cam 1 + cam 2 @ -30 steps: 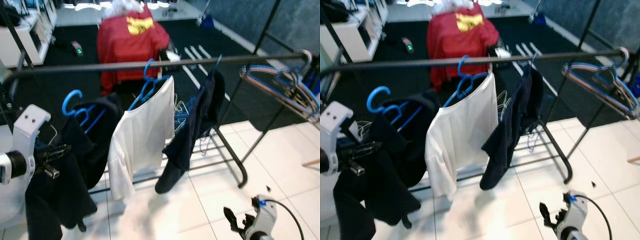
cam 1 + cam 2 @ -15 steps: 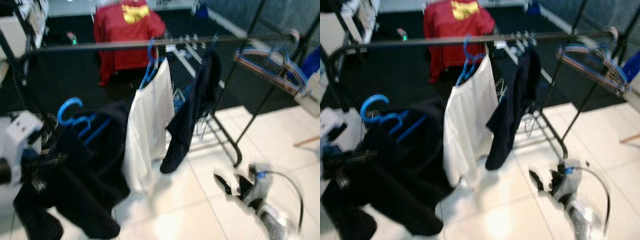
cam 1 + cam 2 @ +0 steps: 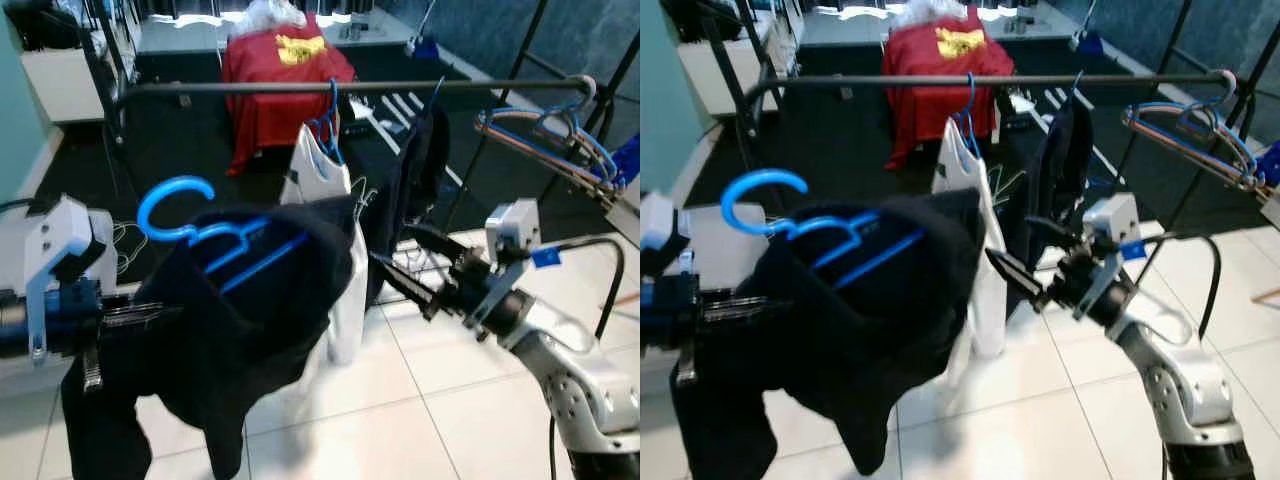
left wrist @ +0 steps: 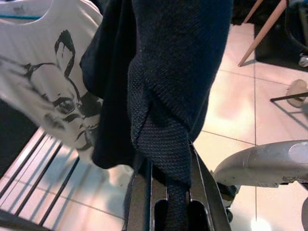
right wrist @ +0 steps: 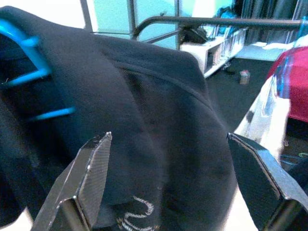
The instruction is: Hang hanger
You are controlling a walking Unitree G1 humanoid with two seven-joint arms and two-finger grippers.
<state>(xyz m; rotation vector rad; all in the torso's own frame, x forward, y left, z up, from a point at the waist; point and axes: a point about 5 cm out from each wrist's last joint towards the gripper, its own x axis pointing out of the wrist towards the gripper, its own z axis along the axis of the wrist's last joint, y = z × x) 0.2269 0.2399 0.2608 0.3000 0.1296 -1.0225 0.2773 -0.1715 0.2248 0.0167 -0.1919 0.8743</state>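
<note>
A white T-shirt and a dark garment hang near the picture's centre. At twelve o'clock sits a red cloth with a yellow emblem. Spare hangers cluster at two o'clock above the white tiled floor.

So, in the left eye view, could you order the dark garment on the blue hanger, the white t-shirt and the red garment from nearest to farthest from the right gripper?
1. The dark garment on the blue hanger, directly ahead of the right gripper, to the robot's left.
2. The white t-shirt, hanging on the rail just beyond.
3. The red garment, far behind the rail.
</note>
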